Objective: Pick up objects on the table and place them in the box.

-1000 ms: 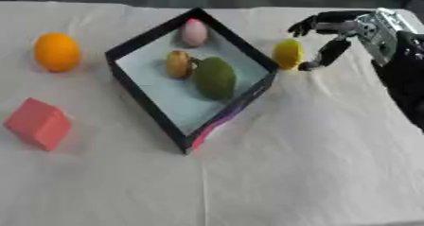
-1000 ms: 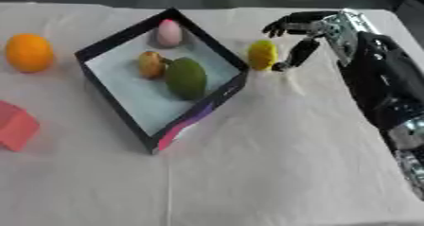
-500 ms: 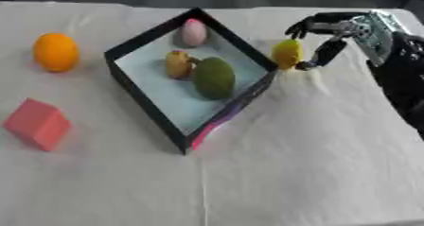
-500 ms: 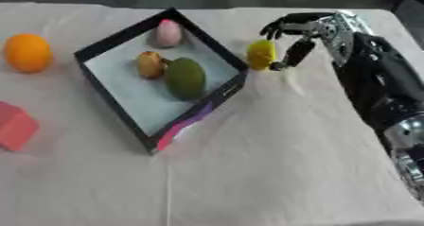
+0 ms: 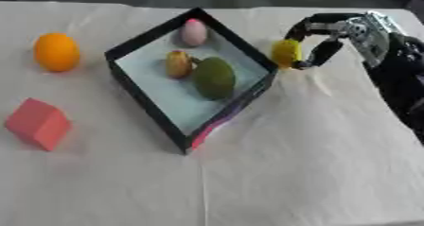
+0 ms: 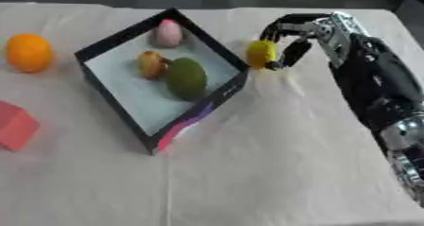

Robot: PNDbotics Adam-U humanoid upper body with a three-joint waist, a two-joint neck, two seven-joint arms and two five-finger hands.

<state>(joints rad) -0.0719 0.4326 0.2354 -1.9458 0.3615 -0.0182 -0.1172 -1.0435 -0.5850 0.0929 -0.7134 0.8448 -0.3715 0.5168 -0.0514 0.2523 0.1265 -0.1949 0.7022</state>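
Yellow and small, the rounded fruit (image 5: 287,53) is sitting on the cloth-covered worktop (image 5: 314,154) just outside the box (image 5: 149,96), right beside its right-hand corner. From the left eye view, the right hand (image 5: 331,33) is reaching in from the upper right, its fingers (image 5: 308,25) arching over the fruit's top while the thumb is dropping down on the fruit's right side, so the fruit is lying between them; whether they are already pinching it or only bracketing it, I cannot tell. I'd say the hand is coming at it this way because the box wall is blocking the other side. Inside the box a pink egg shape (image 5: 194,32), a small brownish fruit (image 5: 178,64) and a green avocado-like one (image 5: 215,77) are already resting. An orange (image 5: 56,52) and a red block (image 5: 37,123) are waiting well apart on the left.

From the right eye view, the fruit is looking pressed close to the thumb (image 6: 290,54), with the fingers curling above it. No left hand is showing in either view
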